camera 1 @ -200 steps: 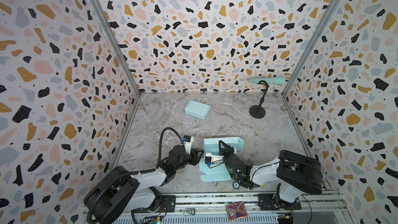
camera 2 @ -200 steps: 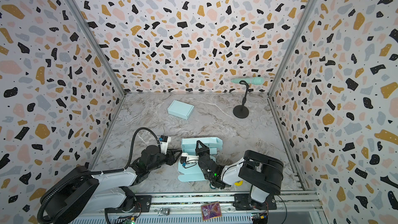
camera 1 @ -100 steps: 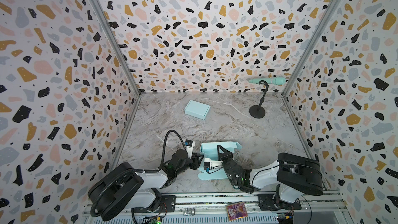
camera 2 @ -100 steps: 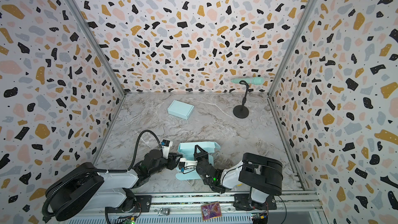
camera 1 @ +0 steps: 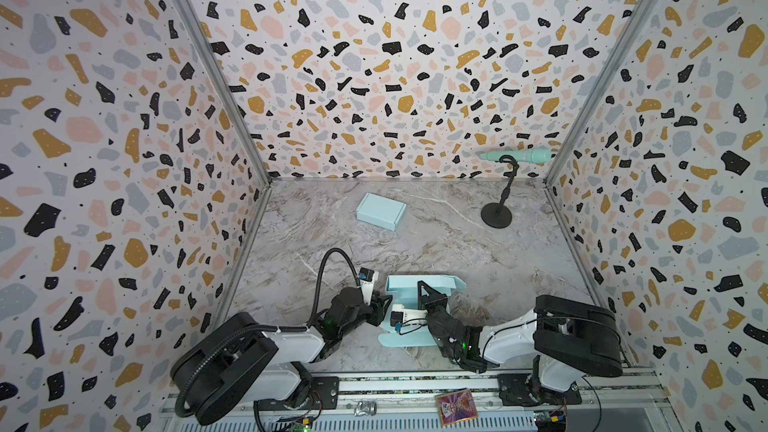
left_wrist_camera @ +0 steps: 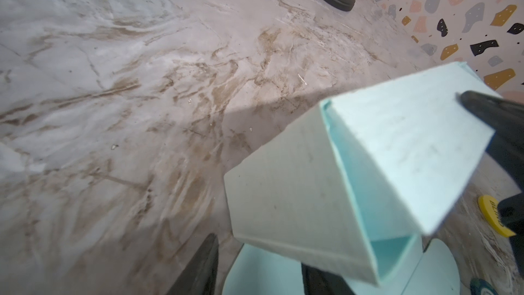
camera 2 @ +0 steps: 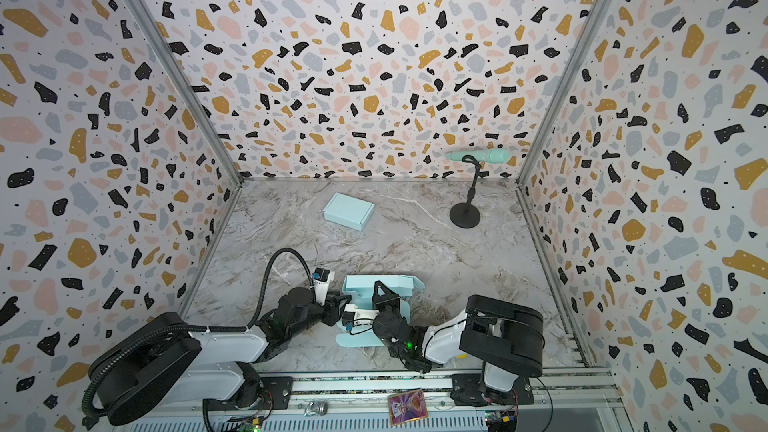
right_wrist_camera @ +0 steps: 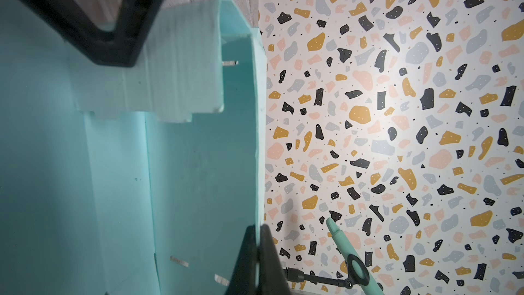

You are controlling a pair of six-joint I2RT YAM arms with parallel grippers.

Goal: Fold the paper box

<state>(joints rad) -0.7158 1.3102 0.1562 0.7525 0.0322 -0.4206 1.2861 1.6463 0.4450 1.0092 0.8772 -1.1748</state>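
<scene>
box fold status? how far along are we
Done: the paper box has one side wall folded up, as the left wrist view shows. In hand: right gripper is shut on a raised panel's edge; left gripper sits at that side wall, grip unclear. Left: the near flap lies unfolded on the table, so it's not closed like the finished mint box at the back.

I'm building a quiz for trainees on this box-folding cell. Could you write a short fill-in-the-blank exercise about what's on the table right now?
1. The half-folded teal paper box sits by the arms' bases, while the closed flat teal box lies nearer the ___ wall.
2. The ___ end effector pinches an edge of the half-folded box.
3. The slim teal wand rests on a ___ round-based stand.

Missing words: back; right; black.
</scene>
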